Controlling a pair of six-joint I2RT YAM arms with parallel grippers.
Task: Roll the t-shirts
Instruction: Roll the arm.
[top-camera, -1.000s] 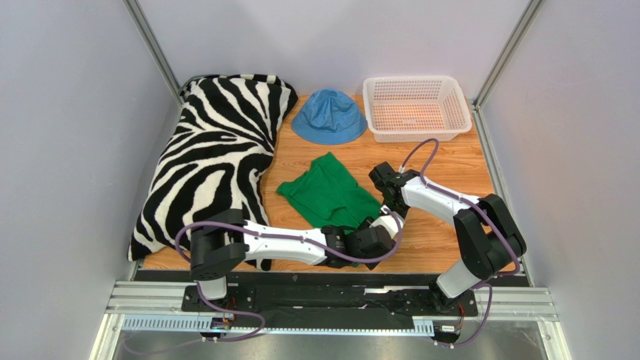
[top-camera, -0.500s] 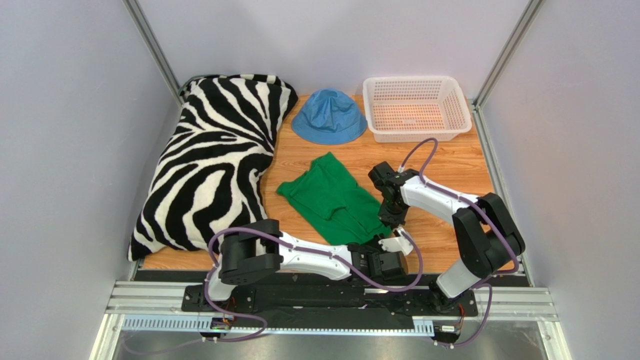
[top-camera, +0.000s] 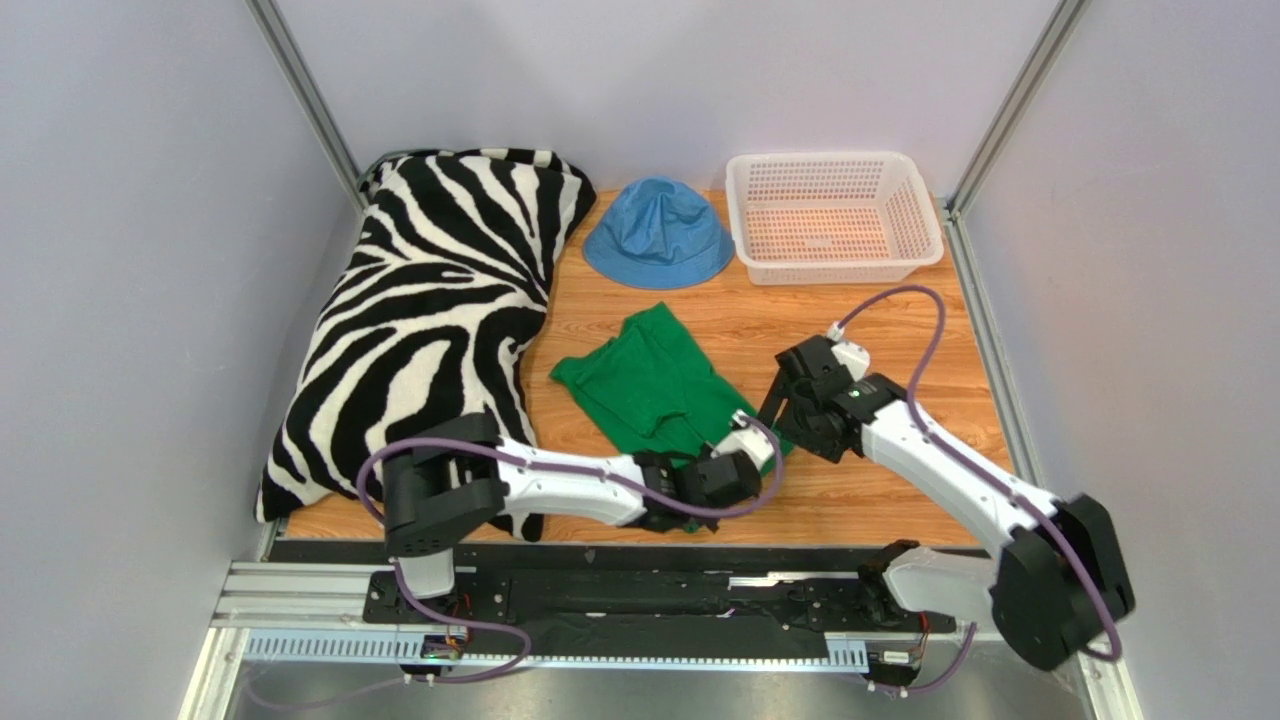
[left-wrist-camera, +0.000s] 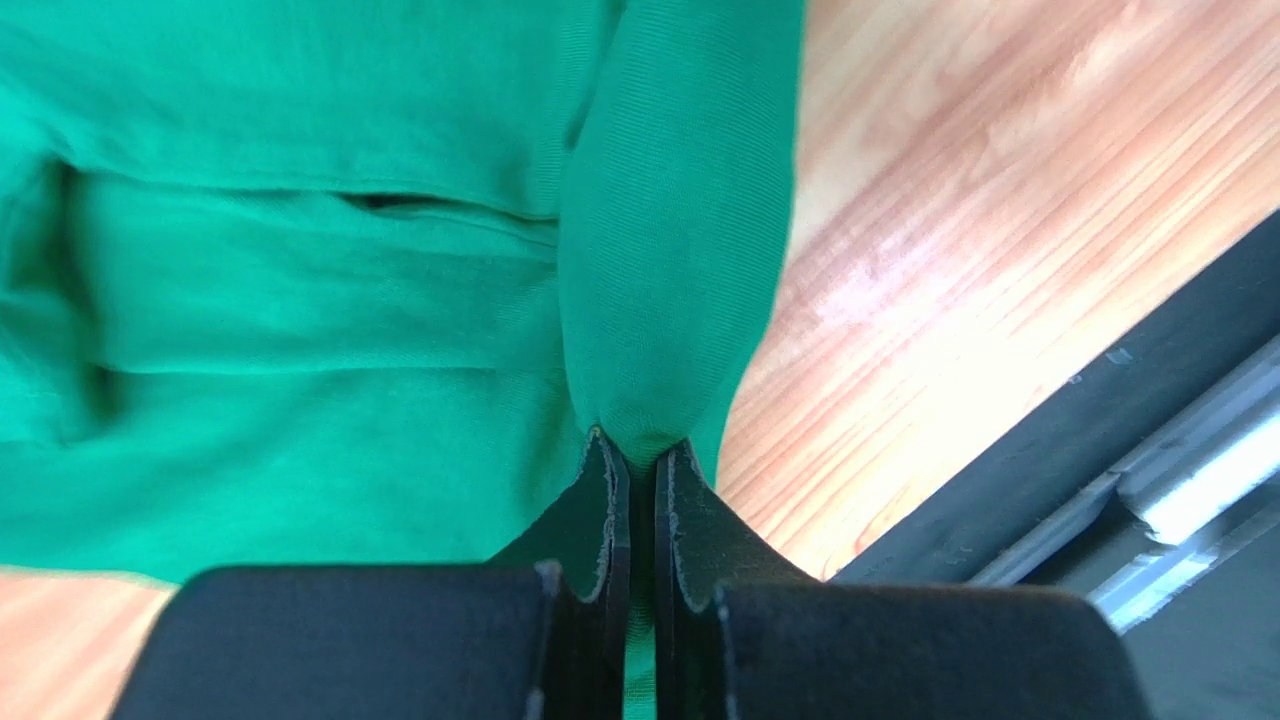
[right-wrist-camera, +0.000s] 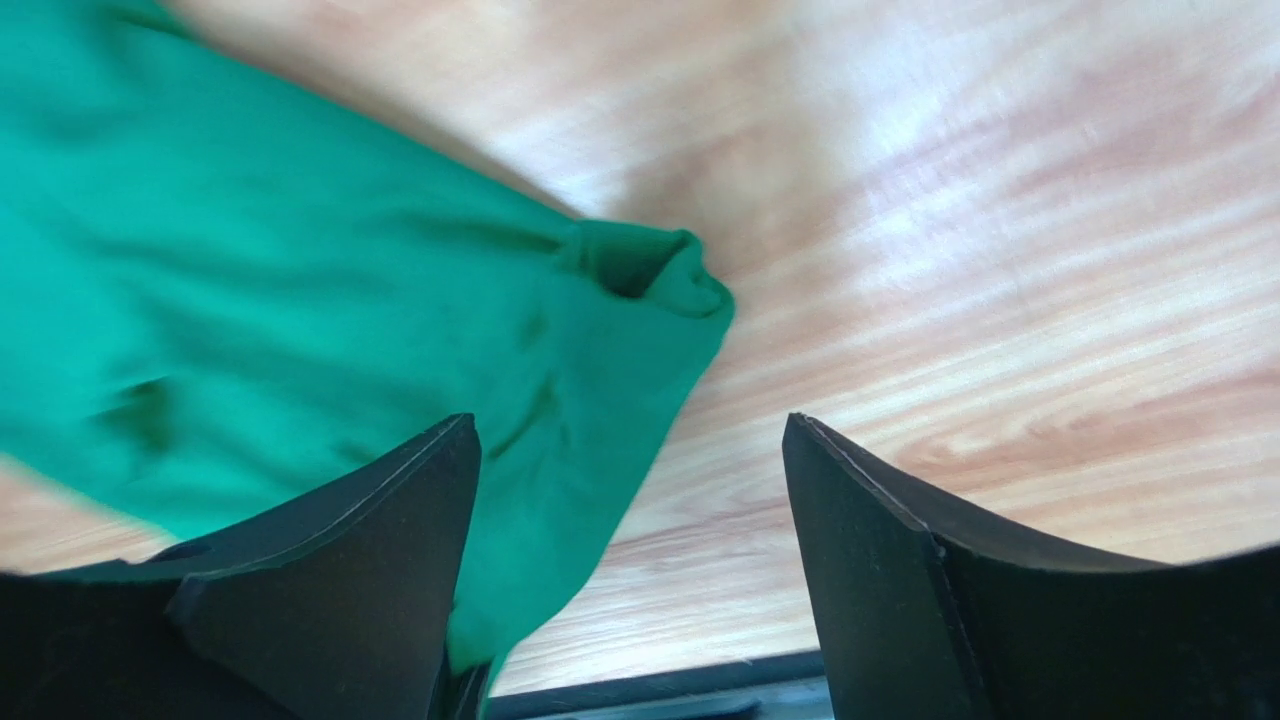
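The left gripper (left-wrist-camera: 643, 447) is pinching a raised fold of the plain bright green soft cloth t-shirt (left-wrist-camera: 301, 300), jaws shut on it. The rest is lying just ahead on the wooden table (left-wrist-camera: 932, 270). The right gripper (right-wrist-camera: 631, 443) is hovering agape, the shirt's corner reaching between its fingers. One shirt, two grippers. The shirt is lying crumpled in layered folds.

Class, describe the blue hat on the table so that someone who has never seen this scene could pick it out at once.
Start at the big black-and-white zebra-striped pillow along the left side of the wooden table. Just right of its far end, before the white plastic mesh basket, lies the blue fabric bucket hat. It alone is round, brimmed and blue.
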